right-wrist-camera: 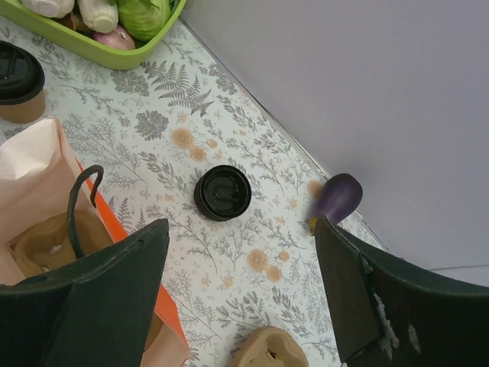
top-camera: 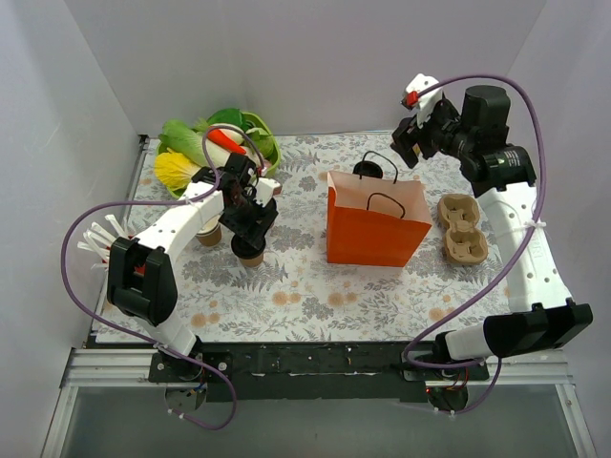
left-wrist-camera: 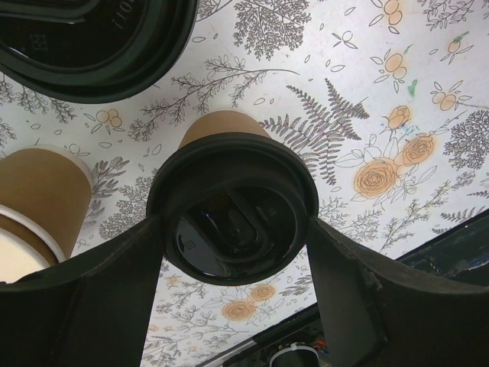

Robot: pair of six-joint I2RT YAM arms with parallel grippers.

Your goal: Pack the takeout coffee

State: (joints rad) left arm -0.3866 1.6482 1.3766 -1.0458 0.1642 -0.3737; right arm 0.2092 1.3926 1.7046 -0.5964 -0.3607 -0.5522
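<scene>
A brown paper coffee cup with a black lid [left-wrist-camera: 233, 218] stands on the floral mat, at the left in the top view [top-camera: 251, 255]. My left gripper [top-camera: 250, 232] reaches down over it, and its fingers [left-wrist-camera: 99, 298] press the lid's rim on both sides. An open cup with no lid [left-wrist-camera: 34, 202] stands just left of it [top-camera: 209, 235]. Another black-lidded cup [left-wrist-camera: 92, 38] is close behind and also shows in the right wrist view [right-wrist-camera: 17, 76]. My right gripper [top-camera: 409, 143] is open and empty, high above the back of the table.
An orange paper bag [top-camera: 374, 239] stands open mid-table with a pulp carrier inside [right-wrist-camera: 50, 241]. A stack of black lids [right-wrist-camera: 222, 193] lies behind it. A second pulp carrier [top-camera: 462, 227] lies to its right. A green basket of vegetables [top-camera: 260, 134] is back left, and a purple eggplant [right-wrist-camera: 338, 197] lies by the wall.
</scene>
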